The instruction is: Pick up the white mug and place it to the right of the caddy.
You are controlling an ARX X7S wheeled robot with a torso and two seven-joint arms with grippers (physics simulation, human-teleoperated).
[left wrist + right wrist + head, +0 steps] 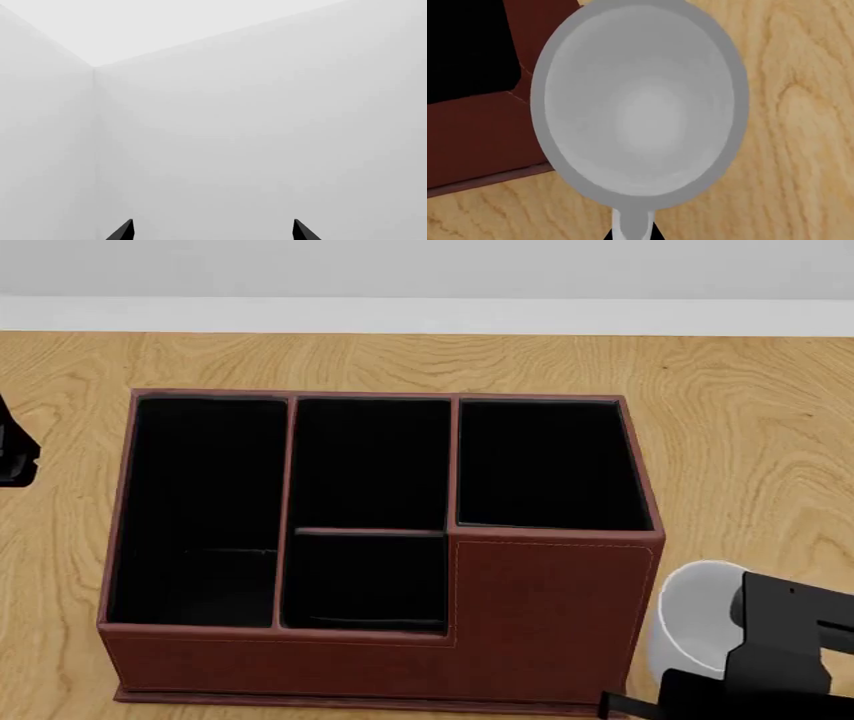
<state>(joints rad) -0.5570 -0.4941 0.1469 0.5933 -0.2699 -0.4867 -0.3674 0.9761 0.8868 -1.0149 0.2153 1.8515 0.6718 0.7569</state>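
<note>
White mug [691, 625] upright just right of caddy [547, 605], near worktop's [747, 420] front edge | right gripper [632, 234] pinching its handle, I judge | lower straight, release gently, keep clear of caddy wall

Light is bright, even and diffuse in all three views, with no clear source and no glare on the wooden table [747, 410]. Shadows are faint: the caddy [547, 610] casts almost none, its black compartments read as flat dark, and the white mug [640, 105] shows only soft grey shading inside. Edges are crisp, without blur or edge distortion.
</note>
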